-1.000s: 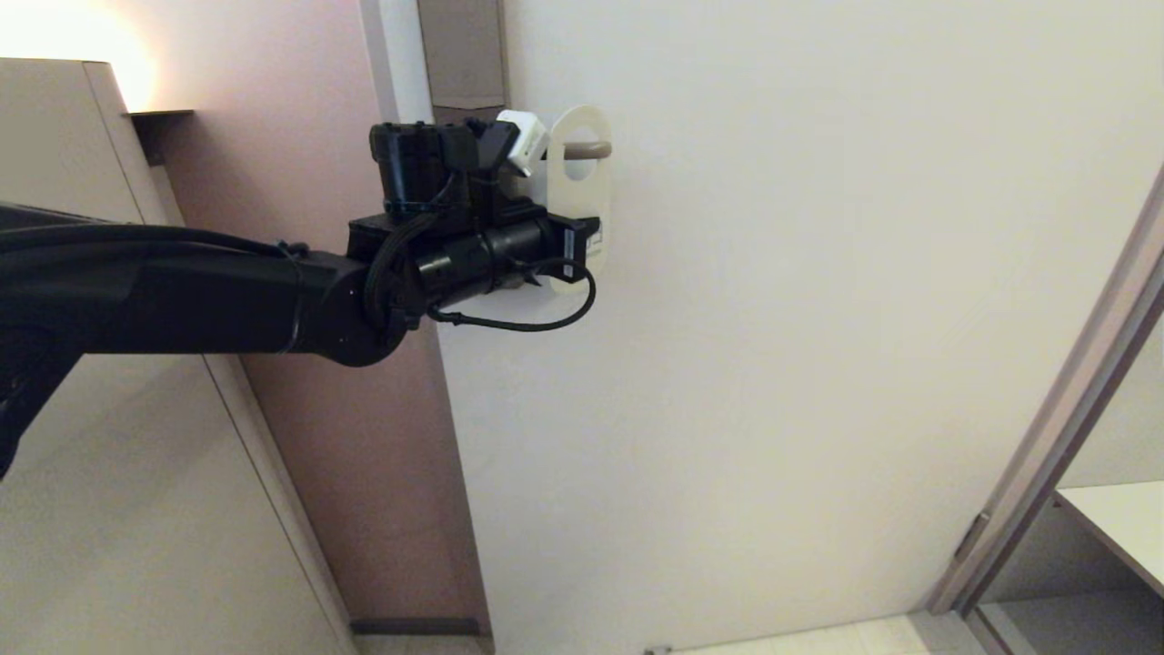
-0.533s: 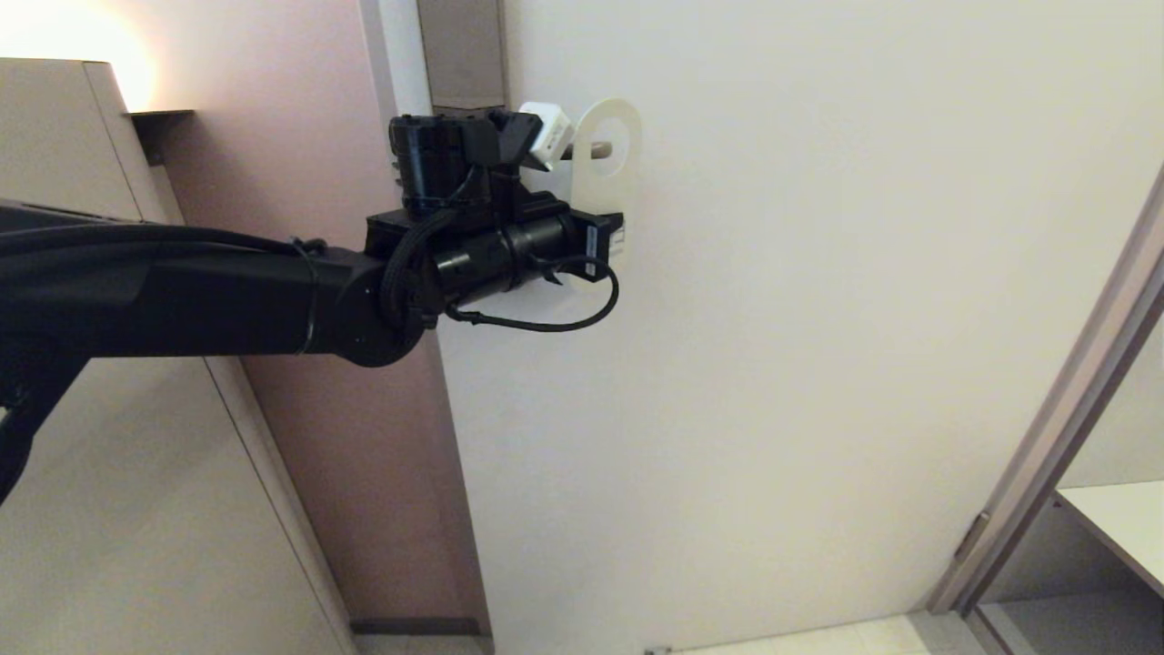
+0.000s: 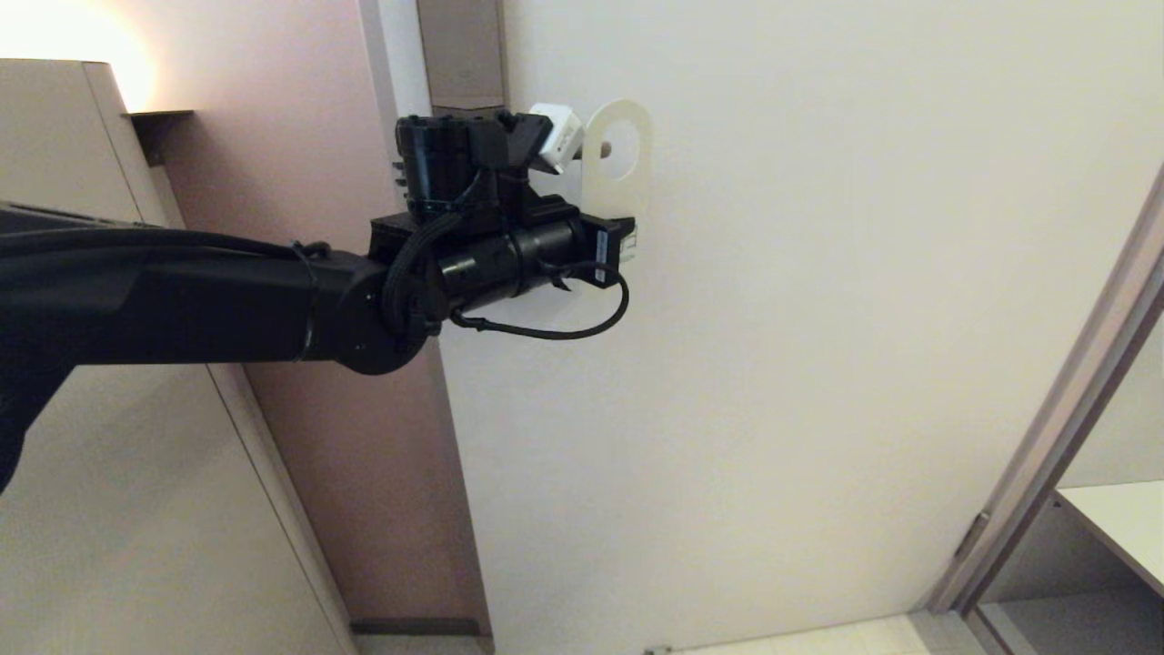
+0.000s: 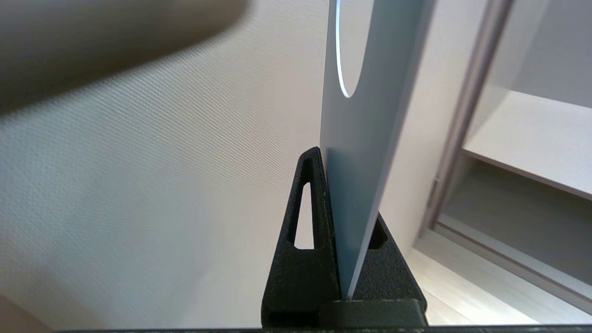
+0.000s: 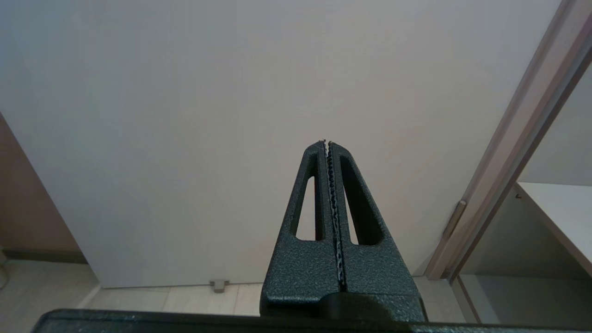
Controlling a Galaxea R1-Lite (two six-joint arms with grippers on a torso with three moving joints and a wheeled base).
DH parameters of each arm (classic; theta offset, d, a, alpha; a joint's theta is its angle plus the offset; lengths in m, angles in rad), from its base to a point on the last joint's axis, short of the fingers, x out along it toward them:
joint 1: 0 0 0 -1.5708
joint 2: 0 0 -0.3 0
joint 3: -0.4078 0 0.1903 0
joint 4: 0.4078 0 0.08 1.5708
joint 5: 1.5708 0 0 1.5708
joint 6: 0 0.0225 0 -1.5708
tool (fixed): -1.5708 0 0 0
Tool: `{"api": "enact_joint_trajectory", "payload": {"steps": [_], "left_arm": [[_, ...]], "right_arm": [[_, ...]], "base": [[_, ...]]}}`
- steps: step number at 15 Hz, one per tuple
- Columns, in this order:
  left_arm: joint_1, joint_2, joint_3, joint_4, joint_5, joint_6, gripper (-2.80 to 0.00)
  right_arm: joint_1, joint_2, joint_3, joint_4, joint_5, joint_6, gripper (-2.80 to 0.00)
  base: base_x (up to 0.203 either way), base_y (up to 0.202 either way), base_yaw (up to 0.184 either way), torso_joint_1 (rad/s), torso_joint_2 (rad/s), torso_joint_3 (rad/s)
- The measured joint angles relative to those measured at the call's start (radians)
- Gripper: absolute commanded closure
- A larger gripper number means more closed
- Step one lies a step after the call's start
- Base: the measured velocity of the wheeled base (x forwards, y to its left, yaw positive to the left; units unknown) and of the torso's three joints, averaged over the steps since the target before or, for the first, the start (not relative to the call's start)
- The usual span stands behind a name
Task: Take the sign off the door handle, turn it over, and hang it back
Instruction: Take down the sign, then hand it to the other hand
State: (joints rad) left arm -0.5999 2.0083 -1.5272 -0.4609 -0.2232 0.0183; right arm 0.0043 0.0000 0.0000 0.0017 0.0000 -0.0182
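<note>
- My left hand (image 3: 627,238) is up at the door, clamped tight on the lower end of the sign (image 3: 619,173); wrist cam shows the card pinched edge-on between both fingers (image 4: 305,222).
- No table in view, so I place things by the door (image 3: 818,318) instead.
- Sign is upright, pale face toward me, and I read the oval hole as sitting at the very tip of the door handle (image 3: 602,150); only a stub of lever shows through it.
- Can't tell from the head cam if the hole has fully cleared the tip.
- Risk 1: if I rotate too soon, the hole rim could snag the lever end, bending the card or pulling it out of my grip.
- Risk 2: the grip is near the card's edge, thin and smooth, so it prob slips or pivots during the flip.
- Risk 3: wrist body is close to the door; a flip could scrape it.
- Right hand (image 5: 327,143) is parked low facing the door, fingers pressed together, holding nothing.
</note>
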Motion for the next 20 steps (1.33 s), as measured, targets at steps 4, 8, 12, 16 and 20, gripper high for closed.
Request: {"api": "enact_joint_trajectory", "payload": {"steps": [4,8,12,16,20], "left_arm": [[-0.032,-0.074,0.106,-0.002,-0.041,-0.004,0.00],[-0.078,-0.176,0.218,-0.003,-0.142,-0.009,0.00],[-0.113,-0.284,0.316,-0.002,-0.195,-0.035,0.00],[-0.124,-0.395,0.389,0.012,-0.200,-0.115,0.00],[-0.126,-0.493,0.492,0.017,-0.201,-0.116,0.00]], "right_arm": [[0.000,0.000,0.000,0.000,0.000,0.000,0.00],[0.000,0.000,0.000,0.000,0.000,0.000,0.00],[0.000,0.000,0.000,0.000,0.000,0.000,0.00],[0.000,0.000,0.000,0.000,0.001,-0.006,0.00],[0.000,0.000,0.000,0.002,0.005,-0.024,0.00]], "base": [[0.000,0.000,0.000,0.000,0.00,0.000],[0.000,0.000,0.000,0.000,0.00,0.000],[0.000,0.000,0.000,0.000,0.00,0.000],[0.000,0.000,0.000,0.000,0.00,0.000],[0.000,0.000,0.000,0.000,0.00,0.000]]}}
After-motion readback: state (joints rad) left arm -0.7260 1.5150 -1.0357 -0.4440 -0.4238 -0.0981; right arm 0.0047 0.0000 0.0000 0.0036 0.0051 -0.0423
